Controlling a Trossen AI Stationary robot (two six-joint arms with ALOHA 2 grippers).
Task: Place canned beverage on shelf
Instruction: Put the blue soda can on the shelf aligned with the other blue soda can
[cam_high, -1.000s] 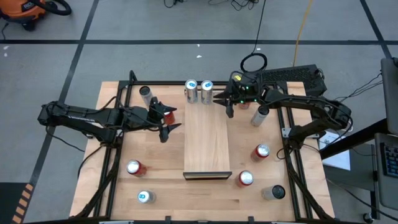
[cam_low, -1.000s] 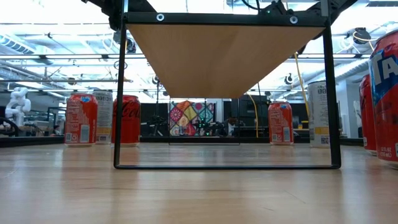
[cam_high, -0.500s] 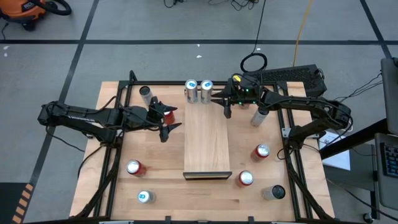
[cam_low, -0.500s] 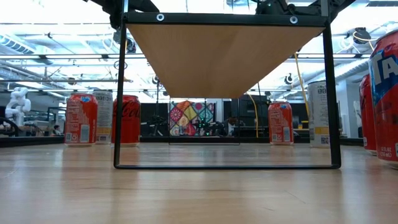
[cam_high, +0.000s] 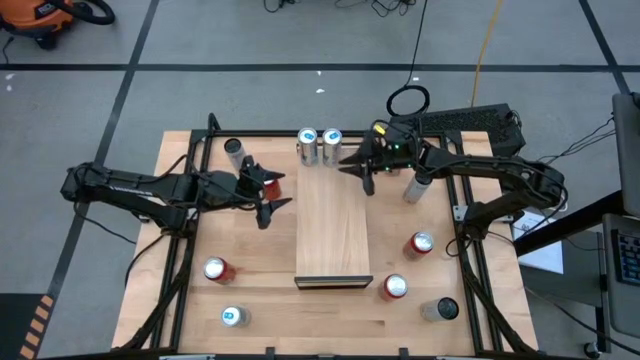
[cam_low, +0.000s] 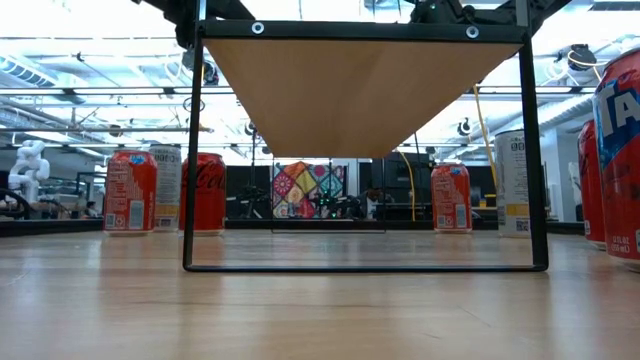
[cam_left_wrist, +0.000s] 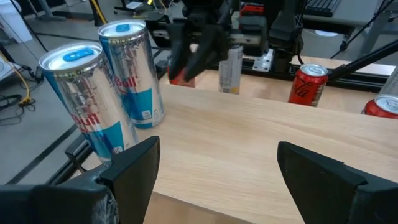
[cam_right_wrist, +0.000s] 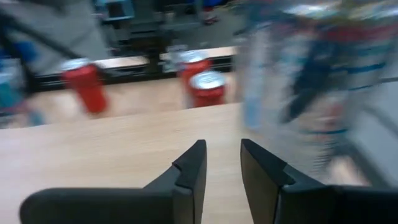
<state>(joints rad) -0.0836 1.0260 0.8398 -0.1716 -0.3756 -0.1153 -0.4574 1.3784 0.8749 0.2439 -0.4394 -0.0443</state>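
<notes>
The shelf (cam_high: 333, 228) is a pale wood panel raised on a black frame; the low view shows its underside (cam_low: 360, 90). Two silver-blue cans (cam_high: 307, 146) (cam_high: 332, 146) stand upright at its far end and also show in the left wrist view (cam_left_wrist: 102, 93). My right gripper (cam_high: 357, 172) hovers over the shelf's far right part, beside those cans. It is empty, with a narrow gap between its fingers (cam_right_wrist: 222, 158). My left gripper (cam_high: 282, 190) is wide open and empty (cam_left_wrist: 217, 168) at the shelf's left edge, facing across it.
A red can (cam_high: 273, 185) stands on the table under my left gripper. A silver can (cam_high: 234, 150) is at far left, and two cans (cam_high: 215, 268) (cam_high: 232, 316) at near left. On the right are cans (cam_high: 418, 185) (cam_high: 421, 243) (cam_high: 395, 287) (cam_high: 445, 310).
My right gripper has drifted a little toward the table's left over the shelf's far end, turning slightly. The two cans on the shelf have stayed upright in place.
</notes>
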